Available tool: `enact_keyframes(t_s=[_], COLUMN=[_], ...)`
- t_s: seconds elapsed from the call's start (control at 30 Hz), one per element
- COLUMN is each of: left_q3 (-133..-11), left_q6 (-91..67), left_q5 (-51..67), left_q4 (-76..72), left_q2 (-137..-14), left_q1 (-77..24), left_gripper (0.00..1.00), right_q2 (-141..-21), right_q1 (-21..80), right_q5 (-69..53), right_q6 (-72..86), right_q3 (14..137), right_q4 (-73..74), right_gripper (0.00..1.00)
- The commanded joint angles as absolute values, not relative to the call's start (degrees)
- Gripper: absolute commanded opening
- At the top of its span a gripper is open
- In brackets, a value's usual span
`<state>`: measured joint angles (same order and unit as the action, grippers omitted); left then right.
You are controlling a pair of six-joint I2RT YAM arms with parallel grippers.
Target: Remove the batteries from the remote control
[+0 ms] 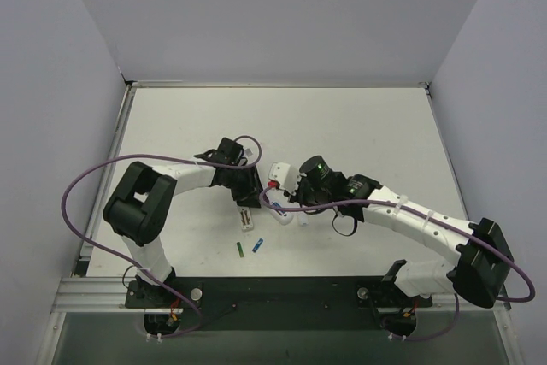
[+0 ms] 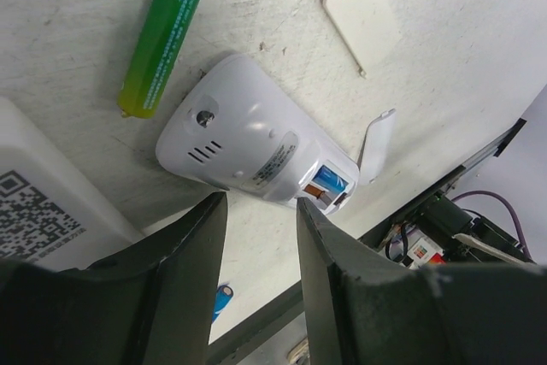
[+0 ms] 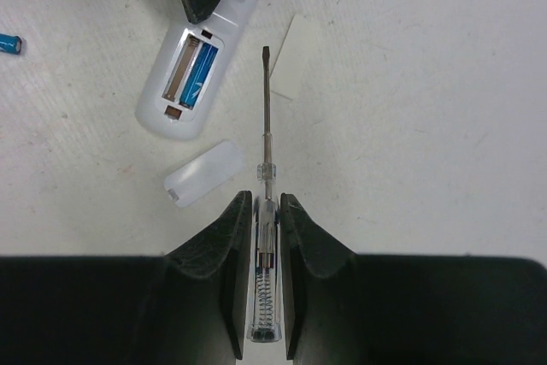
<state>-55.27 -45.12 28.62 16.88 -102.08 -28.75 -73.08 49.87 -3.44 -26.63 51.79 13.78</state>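
A white remote control (image 3: 175, 96) lies face down with its battery bay uncovered. One blue battery (image 3: 203, 70) sits in the bay and the slot beside it is empty. A green battery (image 2: 162, 36) and a blue battery (image 2: 220, 301) lie loose on the table. In the top view they show as green (image 1: 241, 248) and blue (image 1: 257, 244). My left gripper (image 2: 261, 203) stands open just short of the remote control, with nothing between its fingers. My right gripper (image 3: 267, 198) is shut on a clear-handled screwdriver (image 3: 266, 108), whose tip hovers beside the bay.
The loose bay cover (image 3: 205, 173) lies near the remote control. A second white remote (image 1: 280, 175) rests to the left of the first. A flat white cover (image 2: 363, 6) lies beyond the green battery. A white body with a QR label (image 2: 43, 211) sits to the left of my left fingers.
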Motion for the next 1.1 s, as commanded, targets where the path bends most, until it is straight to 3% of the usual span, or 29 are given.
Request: enact_keyframes(t_s=[0.0,1.07], left_q3=[-58.36,-57.66], left_q6=[-43.59,-43.77], left_q5=[27.60,33.48], left_q4=[16.61,9.76], left_q2=[-102.92,-105.03], left_q1=[-28.48,-28.30], left_gripper=[0.48,0.43], right_q2=[-72.77,-81.38], right_q1=[50.18,64.51], right_q5=[-3.88,17.93], right_q6=[-33.66,-41.48], right_q3=[49.75,52.73], right_q4=[9.23,17.31], right_gripper=[0.00,0.00])
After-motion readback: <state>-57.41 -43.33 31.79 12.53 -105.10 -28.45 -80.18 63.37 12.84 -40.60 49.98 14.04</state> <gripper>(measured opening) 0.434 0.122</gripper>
